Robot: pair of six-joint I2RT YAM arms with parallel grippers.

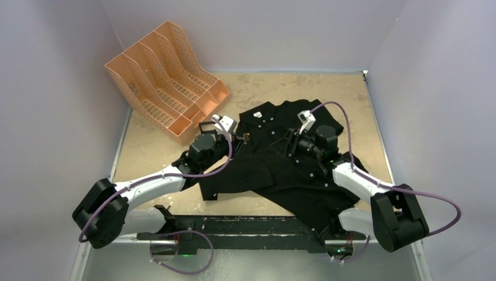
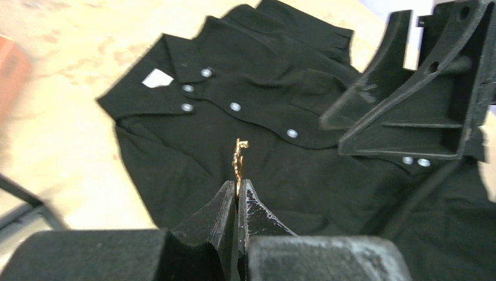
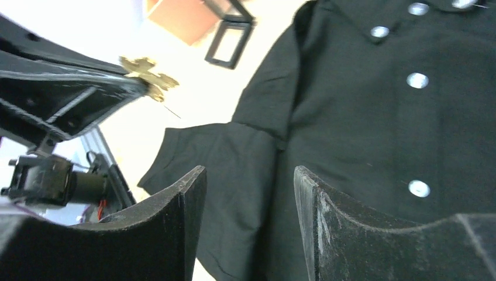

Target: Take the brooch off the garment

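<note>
The black garment point(image 1: 275, 170) lies spread on the tan table, its collar and white label toward the back. My left gripper point(image 2: 238, 182) is shut on the small gold brooch point(image 2: 238, 157), which sticks up from the fingertips over the shirt's left front. In the right wrist view the brooch point(image 3: 149, 73) shows clear of the fabric, its thin pin bare against the table. From above the brooch point(image 1: 246, 138) is a speck at the left gripper point(image 1: 240, 138). My right gripper point(image 3: 248, 172) is open well above the shirt point(image 3: 374, 129) near the white buttons, with nothing between its fingers.
An orange file rack point(image 1: 166, 76) lies at the back left. A small black frame point(image 1: 206, 127) sits on the table between the rack and the shirt. White walls close in the table on three sides.
</note>
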